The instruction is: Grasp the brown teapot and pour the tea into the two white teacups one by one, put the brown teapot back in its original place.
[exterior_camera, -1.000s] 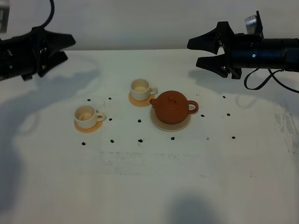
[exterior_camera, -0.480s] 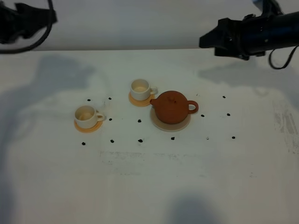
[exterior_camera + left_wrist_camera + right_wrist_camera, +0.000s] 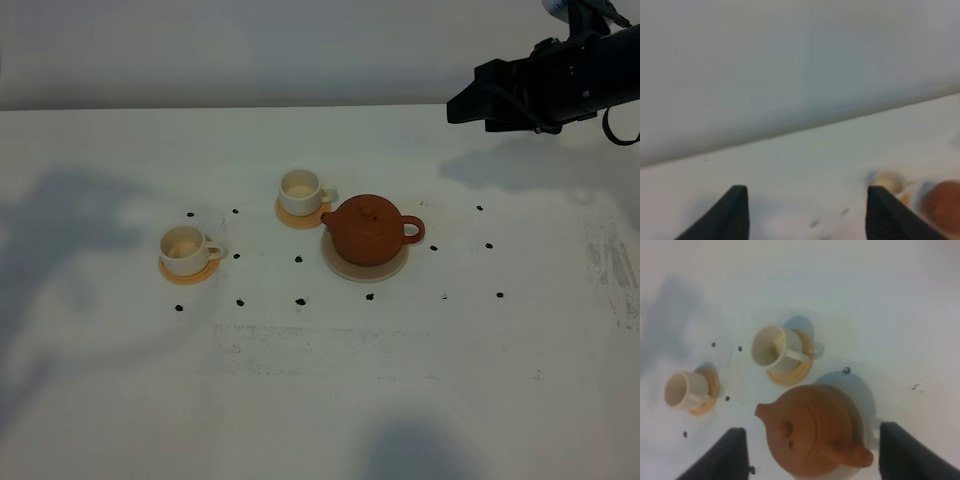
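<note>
White bench point(image 3: 300, 400); the brown teapot point(image 3: 364, 232) is judged heavy, brittle, best held by its handle point(image 3: 413, 230); left fingers point(image 3: 735, 212) and right fingers point(image 3: 730, 455) are parted, empty.

The right arm point(image 3: 570, 75) is extended above the far right corner of the table point(image 3: 300, 400), with the right gripper point(image 3: 462, 102) raised clear and its jaws spread wide. The left gripper point(image 3: 807, 200) is shown only by its wrist view, jaws likewise parted.
</note>
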`<state>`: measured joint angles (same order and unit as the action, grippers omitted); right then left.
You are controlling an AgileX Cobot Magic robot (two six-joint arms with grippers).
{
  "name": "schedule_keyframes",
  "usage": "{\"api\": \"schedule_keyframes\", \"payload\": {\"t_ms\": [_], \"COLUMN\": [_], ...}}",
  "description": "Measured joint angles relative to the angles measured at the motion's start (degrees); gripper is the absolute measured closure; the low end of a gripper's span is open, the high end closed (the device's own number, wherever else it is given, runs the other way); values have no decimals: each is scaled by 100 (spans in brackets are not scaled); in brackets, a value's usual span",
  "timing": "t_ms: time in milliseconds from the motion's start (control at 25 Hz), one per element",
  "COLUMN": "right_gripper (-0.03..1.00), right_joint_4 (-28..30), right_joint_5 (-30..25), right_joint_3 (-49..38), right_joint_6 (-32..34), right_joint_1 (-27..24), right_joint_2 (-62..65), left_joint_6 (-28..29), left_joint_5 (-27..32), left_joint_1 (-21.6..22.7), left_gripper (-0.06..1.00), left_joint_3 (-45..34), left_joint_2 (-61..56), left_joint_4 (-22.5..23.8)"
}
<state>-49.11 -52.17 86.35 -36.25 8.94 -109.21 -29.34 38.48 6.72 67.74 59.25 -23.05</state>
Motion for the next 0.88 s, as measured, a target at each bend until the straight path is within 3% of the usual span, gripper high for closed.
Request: {"api": "schedule_keyframes", "payload": {"t_ms": [160, 320, 520, 880], "right_gripper": [43, 43, 43, 43], "right_joint_4": [123, 169, 489, 1549], "right_joint_5": [0, 0, -6, -17], "right_joint_3": [0, 0, 23, 402], "right_joint_6": [6, 12, 72, 780], "right_joint_1": [0, 0, 175, 639], "right_joint_2": [0, 0, 2, 13], "left_joint_6": [1289, 1909, 2327, 2888], "left_joint_5": [617, 1302, 1950, 2436], "left_joint_1": [0, 0, 0, 0], "left_gripper": [44, 44, 44, 44], "left_joint_3": [0, -27, -475, -1763], "left_joint_2": [-877, -1567, -2272, -3644], "left_joint_4": [1209, 1788, 2155, 2380]}}
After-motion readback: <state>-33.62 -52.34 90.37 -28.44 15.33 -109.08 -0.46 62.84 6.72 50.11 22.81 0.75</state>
